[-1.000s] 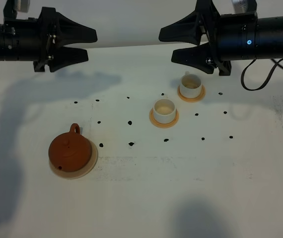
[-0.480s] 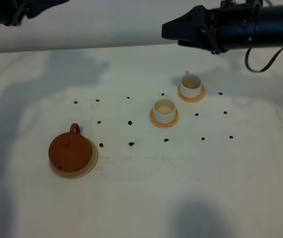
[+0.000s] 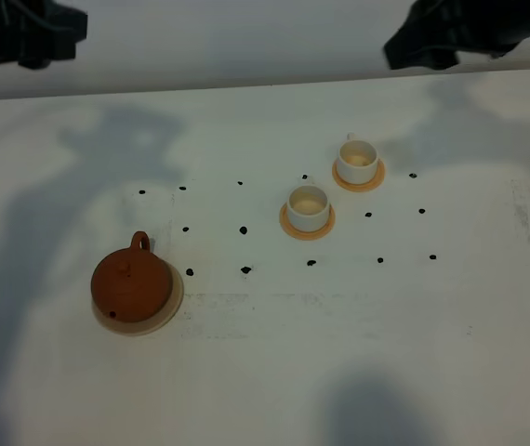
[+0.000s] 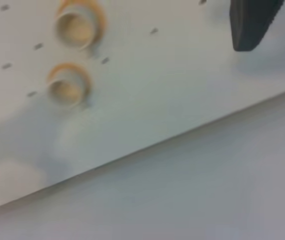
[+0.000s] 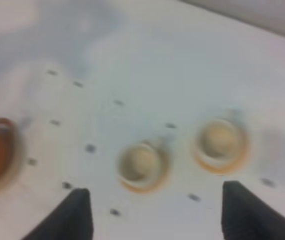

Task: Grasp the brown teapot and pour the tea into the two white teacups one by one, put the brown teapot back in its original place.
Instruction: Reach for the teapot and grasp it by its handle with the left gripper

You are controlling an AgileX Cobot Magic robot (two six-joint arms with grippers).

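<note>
Brown teapot [image 3: 131, 286] sits on its beige coaster [image 3: 175, 305], lower left of the frame; right hand [image 5: 156, 197] gapes empty; left hand [image 3: 53, 28], also empty.

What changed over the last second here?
The left gripper and right gripper drew back to the top corners of the high view, both empty; nothing grasped or released. The brown teapot on its beige coaster and the two white teacups stayed put.

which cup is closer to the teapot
The front cup, nearer the middle of the table. The other cup sits behind it to the right, farther from the teapot.
</note>
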